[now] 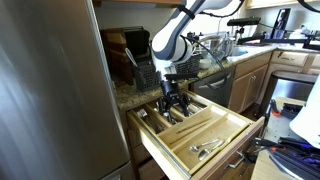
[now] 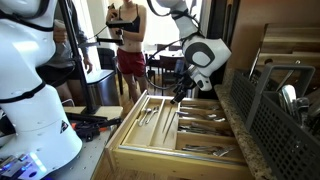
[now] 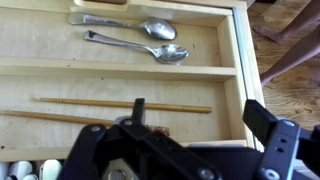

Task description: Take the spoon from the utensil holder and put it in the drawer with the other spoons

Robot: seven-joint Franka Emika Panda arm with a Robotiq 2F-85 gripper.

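Granite counter (image 1: 125, 97) in a kitchen, and the pale drawer (image 1: 225, 120) stood pulled out past its edge, floor open beyond the rim. The gripper (image 3: 198, 110) hung over the dividers, jaws spread, empty. Two spoons (image 3: 150, 40) lay in the end compartment; the utensil holder (image 2: 275, 115) sat on the counter.

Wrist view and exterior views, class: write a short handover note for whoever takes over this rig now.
Gripper: open, fingers empty, above the open drawer.
Two spoons lie in one drawer compartment; the utensil holder holds silvery utensils.
Done: cannot tell whether the task's spoon is already in.
Left: check the holder; probably lift a spoon out and lay it beside those two.
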